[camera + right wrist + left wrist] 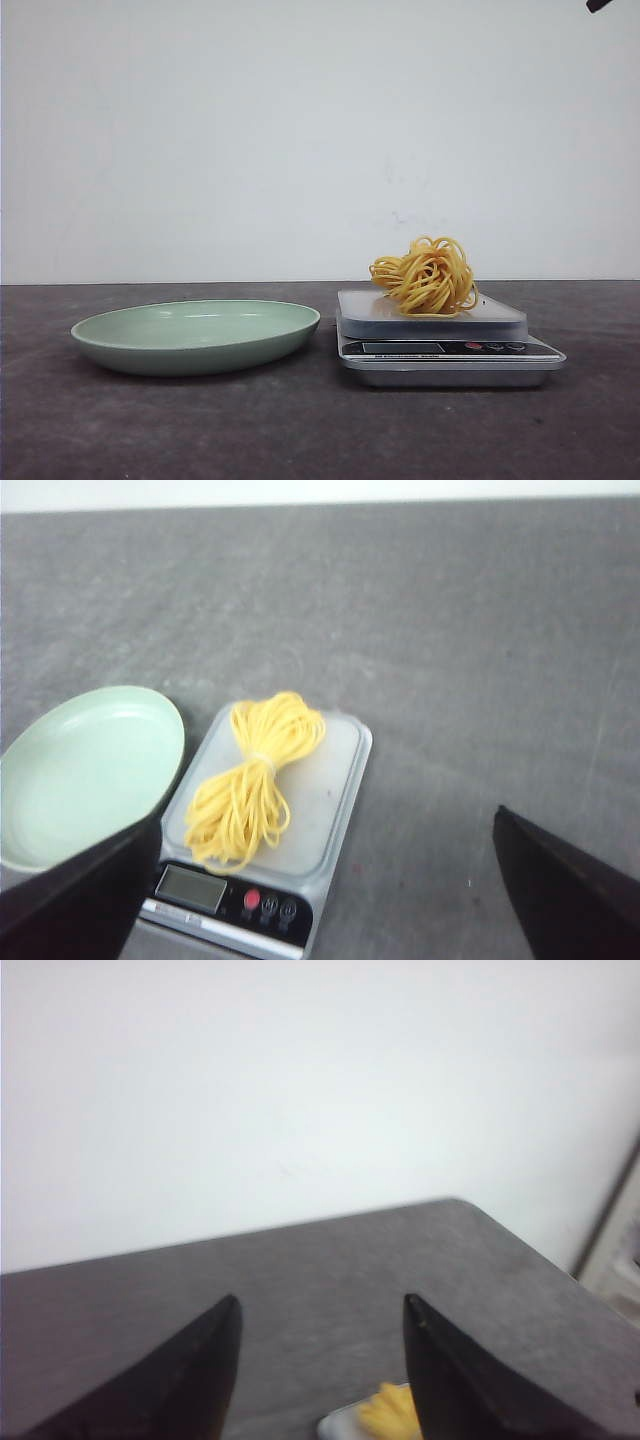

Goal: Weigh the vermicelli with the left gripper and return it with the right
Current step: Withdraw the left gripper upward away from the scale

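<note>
Here, nearest in the front view, the dark grey table (pixel 300 430) carries a silver digital kitchen scale (pixel 450 352) with its display and buttons facing forward, and just beside it to the left a pale green plate (pixel 195 337), apart from the scale. The vermicelli (pixel 427 276) lies as a yellow-orange bundle of looped strands on the scale's platform, touched by neither arm. The right claw (pixel 330 890) hangs above the scale, its fingers spread wide with nothing between them. The left claw (pixel 322 1360) also stands open and empty over the table. Behind everything rises a plain white wall (pixel 300 130)
</note>
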